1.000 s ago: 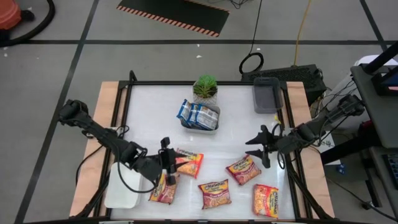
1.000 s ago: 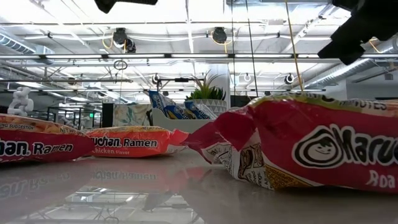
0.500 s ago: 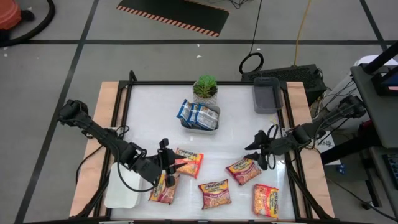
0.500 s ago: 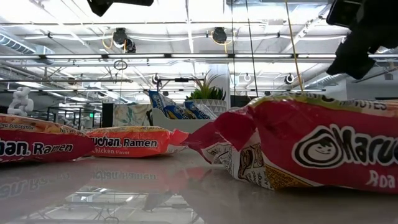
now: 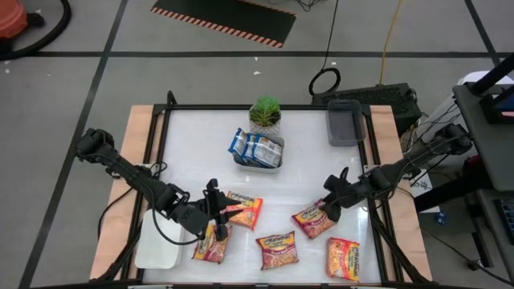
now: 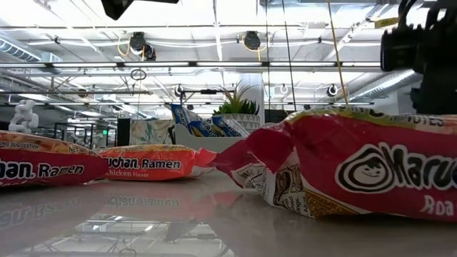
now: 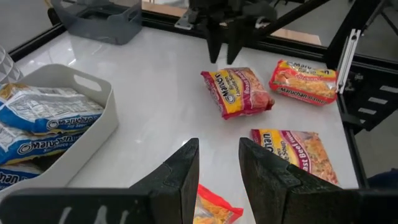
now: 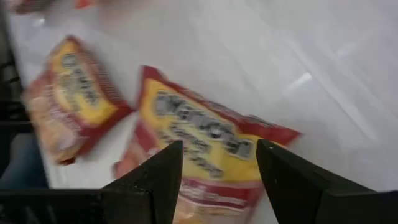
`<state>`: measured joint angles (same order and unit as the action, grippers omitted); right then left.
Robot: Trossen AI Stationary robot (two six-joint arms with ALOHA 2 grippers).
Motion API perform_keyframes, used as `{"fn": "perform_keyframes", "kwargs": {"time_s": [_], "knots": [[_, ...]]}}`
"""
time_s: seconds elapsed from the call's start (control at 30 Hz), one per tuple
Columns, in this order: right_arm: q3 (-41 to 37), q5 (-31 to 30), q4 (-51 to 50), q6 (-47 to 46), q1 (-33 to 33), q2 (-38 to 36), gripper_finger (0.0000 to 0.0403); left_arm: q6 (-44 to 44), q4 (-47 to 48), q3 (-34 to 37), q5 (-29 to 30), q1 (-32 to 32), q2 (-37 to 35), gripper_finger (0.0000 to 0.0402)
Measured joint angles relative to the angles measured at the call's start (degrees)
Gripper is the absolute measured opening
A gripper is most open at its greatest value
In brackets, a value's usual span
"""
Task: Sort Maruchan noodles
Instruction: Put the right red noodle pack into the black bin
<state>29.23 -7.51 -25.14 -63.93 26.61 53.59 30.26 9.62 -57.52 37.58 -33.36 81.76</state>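
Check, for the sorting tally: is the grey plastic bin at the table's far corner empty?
Empty: the grey plastic bin shows only its bare floor from above.

A white counter [image 5: 201,152] carries a potted plant [image 5: 265,113]; beside the plant sit a white tray [image 5: 259,161] of blue packets [image 5: 255,147], a grey bin [image 5: 346,123], and five red ramen packets [image 5: 277,249] farther off.

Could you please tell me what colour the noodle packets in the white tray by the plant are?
Blue and white packets, seen best in the left wrist view.
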Motion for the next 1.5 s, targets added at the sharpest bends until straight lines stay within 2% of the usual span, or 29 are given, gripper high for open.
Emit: {"fn": "perform_keyframes", "kwargs": {"time_s": [0.23,0.4,0.63,0.97,1.17,1.43,1.5], "knots": [[0.0,-1.58,-2.67,-1.33,-2.64,1.66,0.0199,-0.92,-0.51,0.0,0.02,0.01,0.02,0.0118],[0.0,-1.63,-2.61,1.94,-5.25,4.65,0.0199,-1.04,-0.55,0.0,0.07,0.02,0.02,0.0118],[0.0,1.85,0.17,4.52,-6.8,8.87,0.0199,-1.05,-0.89,0.0,0.07,0.02,0.02,0.0118],[0.02,3.32,0.63,4.75,-6.79,9.89,0.0193,-0.96,-0.89,0.0,0.07,0.17,0.02,0.0118],[0.02,4.85,0.59,4.75,-6.71,9.89,0.0142,-0.78,-0.89,0.0,0.06,0.17,0.02,0.0118],[0.02,6.32,0.59,9.31,-6.73,9.89,0.0024,-0.54,-0.87,0.0,0.07,0.17,0.02,0.0118],[0.02,6.34,0.72,10.77,-6.75,9.89,0.0007,-0.53,-0.85,0.0,0.06,0.17,0.02,0.0118]]}}
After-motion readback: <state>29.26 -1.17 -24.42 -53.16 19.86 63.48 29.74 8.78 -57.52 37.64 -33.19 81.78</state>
